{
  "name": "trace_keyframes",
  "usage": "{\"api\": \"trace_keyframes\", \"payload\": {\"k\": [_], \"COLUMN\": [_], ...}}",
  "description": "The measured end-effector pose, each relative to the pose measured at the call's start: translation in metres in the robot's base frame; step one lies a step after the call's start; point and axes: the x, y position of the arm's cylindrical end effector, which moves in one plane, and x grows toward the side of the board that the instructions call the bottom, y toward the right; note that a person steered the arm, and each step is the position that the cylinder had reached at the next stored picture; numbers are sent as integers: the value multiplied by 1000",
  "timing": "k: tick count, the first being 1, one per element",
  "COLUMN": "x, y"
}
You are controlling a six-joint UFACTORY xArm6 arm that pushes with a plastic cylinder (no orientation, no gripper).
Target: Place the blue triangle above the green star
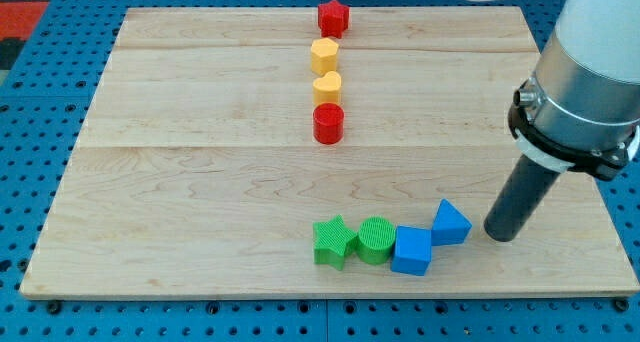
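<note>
While poised just right of the blue triangle (451,223), my tip (501,232) looks set for the approach; no jaws to report. Sits well right of the green star (334,241). Next: push leftward and up.

Bright, even light, sharp focus

The pale wooden bench (200,182) is evenly lit without glare; blocks cast only short, soft shadows at their bases, and the view stays crisp and undistorted out to its edges.
</note>
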Motion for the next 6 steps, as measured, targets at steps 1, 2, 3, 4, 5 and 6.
{"api": "trace_keyframes", "payload": {"k": [1,2,3,4,5,6], "x": [0,0,-6,-28,-25,-43], "y": [-67,-112,-150,-171,-134,-117]}}
